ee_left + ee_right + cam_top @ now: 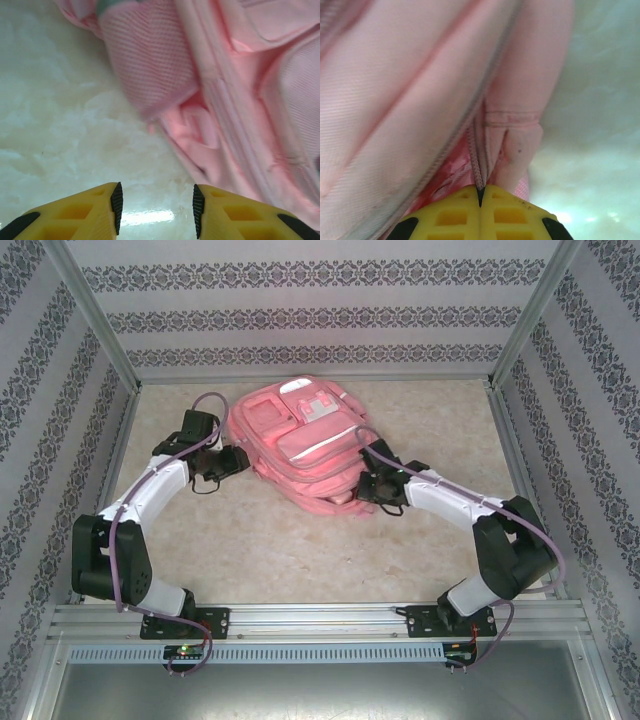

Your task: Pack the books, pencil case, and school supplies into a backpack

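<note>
There is one pink backpack on one desk. Two arms stand by it, a left arm and a right arm. Each ends in two yellow fingers, so four: the left fingers and the right fingers.

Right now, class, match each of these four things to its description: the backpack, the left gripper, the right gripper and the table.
Column one:
1. backpack
2. left gripper
3. right gripper
4. table

Column two:
A. pale and marbled
B. fingers apart, nothing between them
C. pink fabric with zip pockets
D. pinched shut on a zip edge

Pairs: 1-C, 2-B, 3-D, 4-A
</note>
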`<action>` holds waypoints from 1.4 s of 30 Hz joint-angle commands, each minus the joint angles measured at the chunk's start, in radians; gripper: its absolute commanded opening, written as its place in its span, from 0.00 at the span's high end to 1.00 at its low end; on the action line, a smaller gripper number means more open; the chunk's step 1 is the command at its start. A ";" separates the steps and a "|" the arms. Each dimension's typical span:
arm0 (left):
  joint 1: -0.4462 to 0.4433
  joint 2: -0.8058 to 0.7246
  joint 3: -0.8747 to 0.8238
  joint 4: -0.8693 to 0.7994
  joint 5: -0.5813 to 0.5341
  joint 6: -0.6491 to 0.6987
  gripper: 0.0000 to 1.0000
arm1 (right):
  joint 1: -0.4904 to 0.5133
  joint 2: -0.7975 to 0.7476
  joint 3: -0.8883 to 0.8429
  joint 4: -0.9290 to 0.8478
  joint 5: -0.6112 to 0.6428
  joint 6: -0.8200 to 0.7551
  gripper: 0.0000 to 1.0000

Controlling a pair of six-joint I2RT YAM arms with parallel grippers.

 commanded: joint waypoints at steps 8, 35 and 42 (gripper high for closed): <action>-0.033 -0.071 -0.142 0.233 0.033 -0.201 0.57 | -0.340 0.194 0.221 -0.040 -0.084 -0.212 0.96; -0.121 0.227 -0.141 0.611 0.107 -0.490 0.57 | 0.084 -0.219 -0.085 0.266 0.075 -0.296 0.53; -0.159 0.216 -0.137 0.564 0.052 -0.493 0.56 | 0.269 -0.107 -0.054 0.297 0.064 -0.347 0.50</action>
